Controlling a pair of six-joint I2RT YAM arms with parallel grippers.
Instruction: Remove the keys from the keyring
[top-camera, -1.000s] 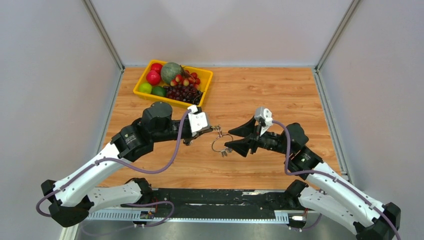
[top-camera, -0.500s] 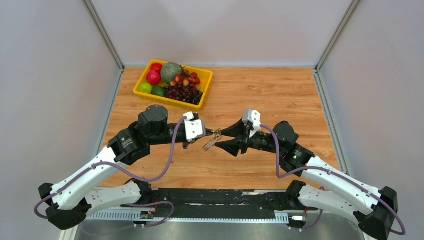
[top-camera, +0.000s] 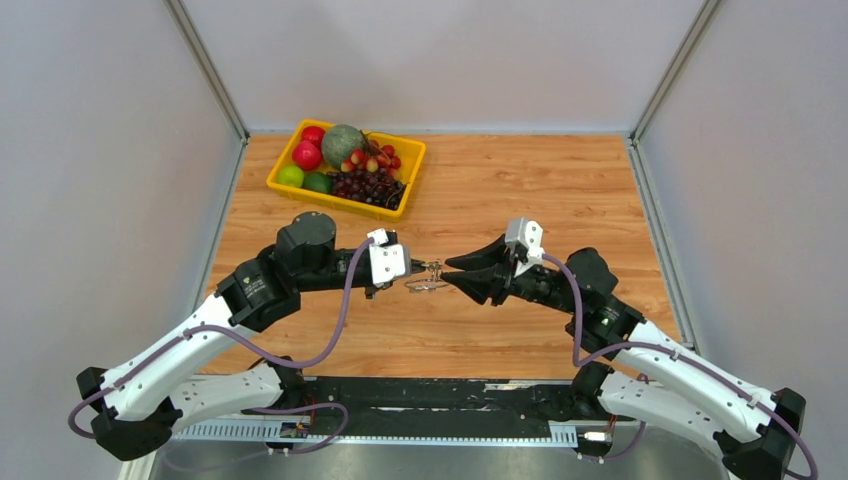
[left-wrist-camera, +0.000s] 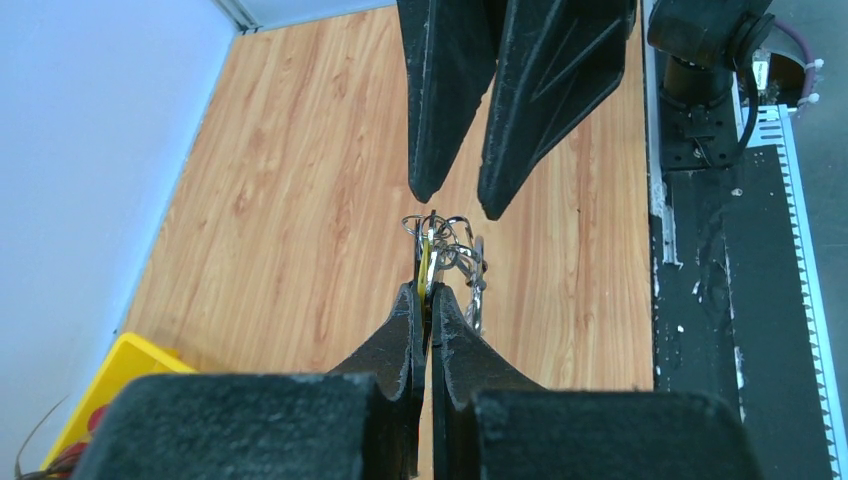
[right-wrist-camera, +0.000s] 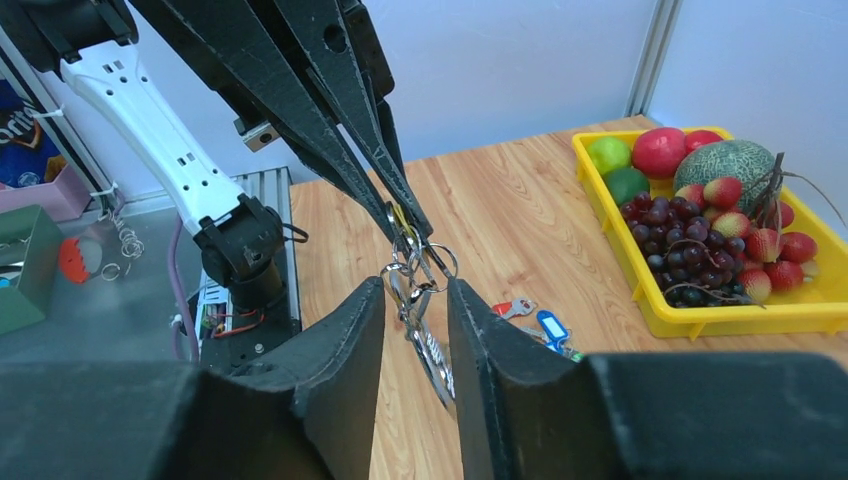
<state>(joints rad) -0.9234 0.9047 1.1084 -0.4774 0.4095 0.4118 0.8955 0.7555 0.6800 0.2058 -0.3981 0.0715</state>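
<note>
- Dark blue panel at the left edge of the right wrist view: white lettering, cut by the frame, legible only as "orit"; the rest out of picture.
- Small silver metal keys with red and blue plastic heads, lying on the light wooden table in the same view: pale label window on the blue head, too small to read.
- Top and left wrist views: nothing legible anywhere.
</note>
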